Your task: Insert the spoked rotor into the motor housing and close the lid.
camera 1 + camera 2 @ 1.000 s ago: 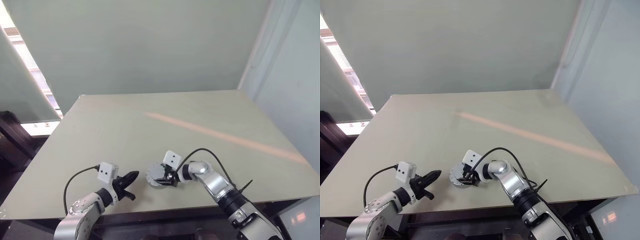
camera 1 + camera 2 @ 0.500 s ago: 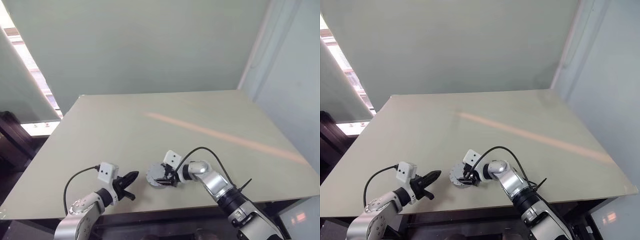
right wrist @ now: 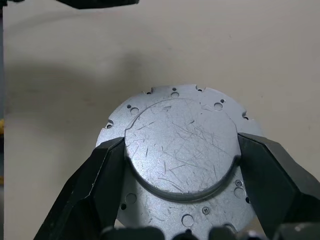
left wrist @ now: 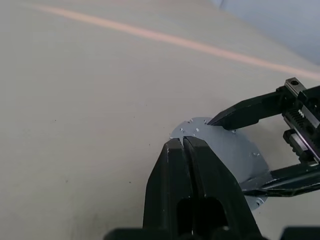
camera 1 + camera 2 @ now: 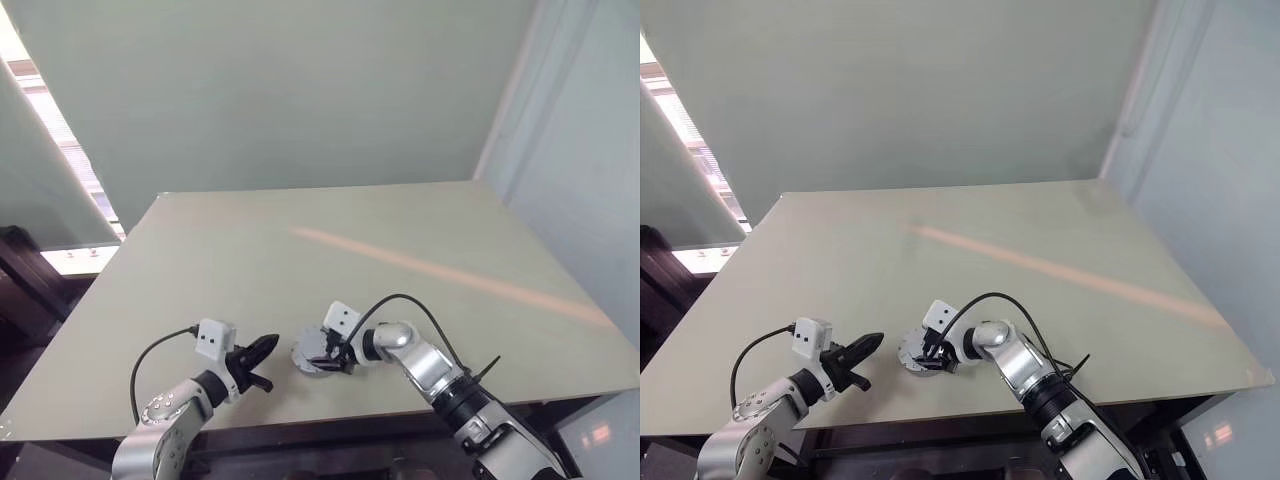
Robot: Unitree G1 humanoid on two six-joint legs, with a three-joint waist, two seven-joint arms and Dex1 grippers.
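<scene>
A round silver-grey disc, the lid (image 3: 180,115), lies flat on the table (image 5: 400,250) near the front edge. It has a scratched raised centre and a notched flange with small holes. My right gripper (image 3: 180,142) reaches over it from the right, its two black fingers (image 3: 100,175) pressed against opposite sides of the raised centre. The lid (image 5: 310,358) also shows under the right gripper (image 5: 326,354) from above. My left gripper (image 5: 268,345) hovers just to the left of the lid, shut and empty, tips pointing at its edge (image 4: 200,131). The spoked rotor and the motor housing are hidden.
The pale tabletop (image 5: 1040,230) stretches back to a green-grey wall, with a faint orange stripe (image 5: 430,268) running across it. Its front edge (image 5: 300,420) lies nearer to me than both grippers.
</scene>
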